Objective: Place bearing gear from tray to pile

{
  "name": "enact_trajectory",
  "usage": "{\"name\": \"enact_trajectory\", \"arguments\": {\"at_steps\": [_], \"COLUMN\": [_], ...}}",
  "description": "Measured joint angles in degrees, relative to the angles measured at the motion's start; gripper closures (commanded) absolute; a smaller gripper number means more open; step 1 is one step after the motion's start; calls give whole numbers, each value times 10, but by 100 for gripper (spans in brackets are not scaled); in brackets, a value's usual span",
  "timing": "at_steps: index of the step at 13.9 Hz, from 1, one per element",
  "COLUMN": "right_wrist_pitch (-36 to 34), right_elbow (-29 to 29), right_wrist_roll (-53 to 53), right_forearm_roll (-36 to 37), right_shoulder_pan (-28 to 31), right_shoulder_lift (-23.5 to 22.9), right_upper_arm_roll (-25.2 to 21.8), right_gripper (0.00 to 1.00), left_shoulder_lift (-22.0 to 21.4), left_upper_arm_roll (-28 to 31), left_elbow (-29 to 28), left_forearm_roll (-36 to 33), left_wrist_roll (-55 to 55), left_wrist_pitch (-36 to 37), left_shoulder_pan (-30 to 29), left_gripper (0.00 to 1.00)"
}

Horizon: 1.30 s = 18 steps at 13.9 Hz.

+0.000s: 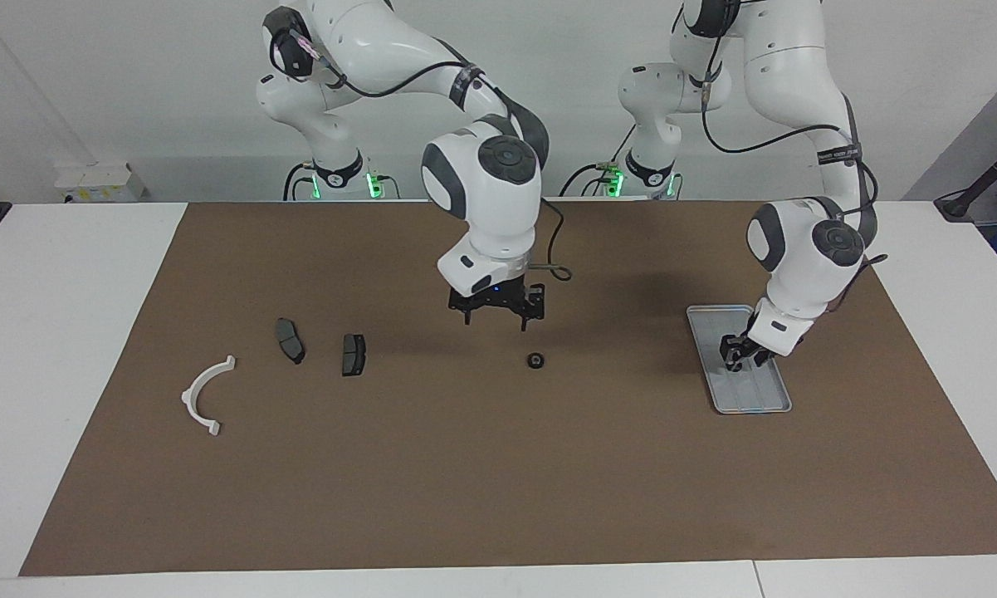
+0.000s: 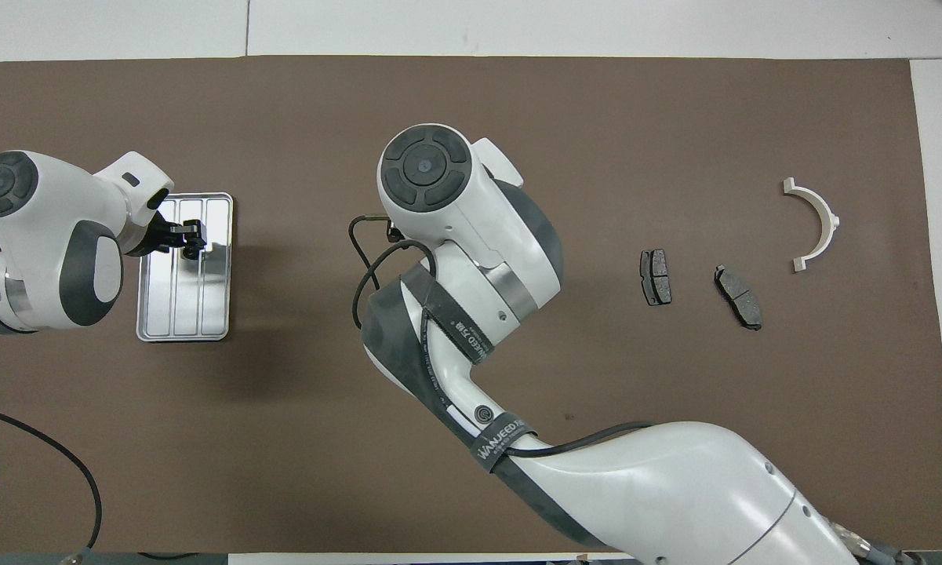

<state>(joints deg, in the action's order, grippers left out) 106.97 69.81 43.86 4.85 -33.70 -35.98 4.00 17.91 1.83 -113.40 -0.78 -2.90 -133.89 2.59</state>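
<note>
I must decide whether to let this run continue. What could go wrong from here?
1. The left gripper is down in the tray over a small bearing gear; its grip may be off-centre, so the part might slip or roll when lifted.
2. Its jaws are close to the ridged tray floor, so they might drag or tip the tray.
3. The right gripper hangs above the mat near the loose bearing gear; descending off-line, it could knock the part away.
</note>
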Motion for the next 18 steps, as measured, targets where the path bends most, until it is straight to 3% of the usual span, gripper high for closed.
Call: {"name": "enact_trajectory", "arguments": {"at_steps": [4,5,7,8,13,18], "right_wrist_pitch": [27,37,47,50,71,101], "right_elbow": [-7,-7,-7,-7,-7,-5], "right_wrist_roll": [0,0,0,0,-2,-2], "right_forearm_roll": [0,0,0,0,0,0], "right_shoulder_pan": [-5,-4,-4,-4,-5,-10], "right_shoulder_lift": [-25,-30,-41,-45,-63,-88], "right_upper_arm_roll": [-1,-1,-1,-1,-2,0], "right_gripper": [1,1,1,1,1,0], "left_shoulder_lift": [6,6,5,4,4,-22], "left_upper_arm_roll": [-1,-1,-2,-4,-3,-1], "left_elbow": [-19,-19,-19,-19,-17,47], "left_forearm_roll": [0,0,0,0,0,1], "left_wrist_roll": [-1,-1,-1,-2,-3,-4], "left_wrist_pitch": [-29,-29,-30,-30,-25,85], "left_shoulder_pan": [0,0,0,0,0,-9], "left_gripper": [48,57,94,100,100,100]}}
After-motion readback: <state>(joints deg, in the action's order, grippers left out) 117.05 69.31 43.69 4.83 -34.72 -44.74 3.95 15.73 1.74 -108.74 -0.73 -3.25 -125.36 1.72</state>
